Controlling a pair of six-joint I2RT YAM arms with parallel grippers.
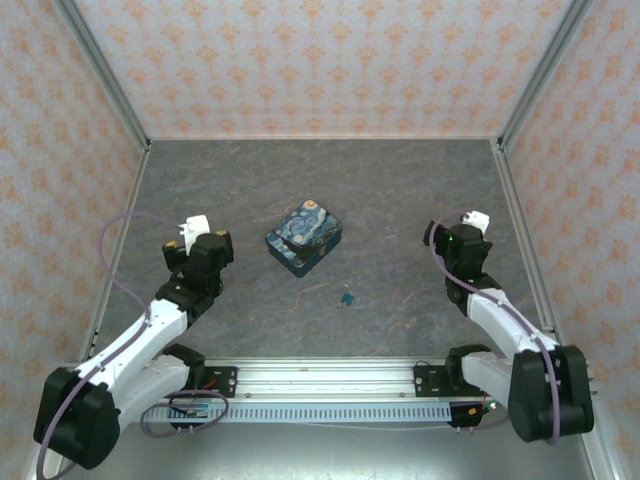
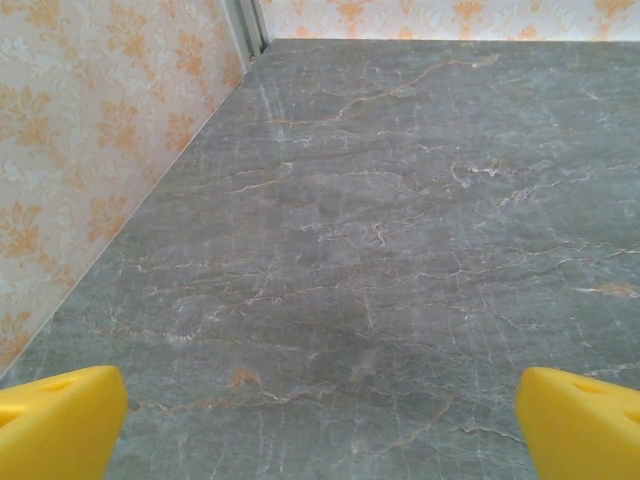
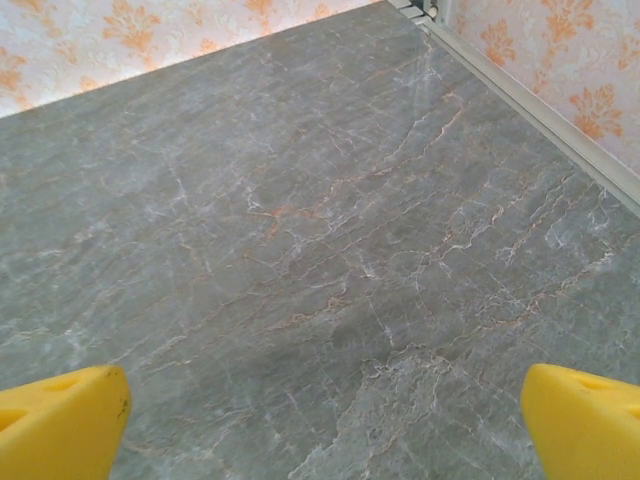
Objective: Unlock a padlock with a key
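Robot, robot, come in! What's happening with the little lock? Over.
Left gripper open, empty. Right gripper open, empty. Padlock on table, apart from both. Tin beyond it, not touching.

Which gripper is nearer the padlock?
Right, by a modest margin. In the top view the right gripper sits to the right of the padlock and farther back. The left gripper is to its left, also farther back, past the tin.

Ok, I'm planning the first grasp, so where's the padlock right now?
In the top view the padlock lies near the middle of the table, just toward the near edge from the blue swirl-printed tin, slightly to its right.
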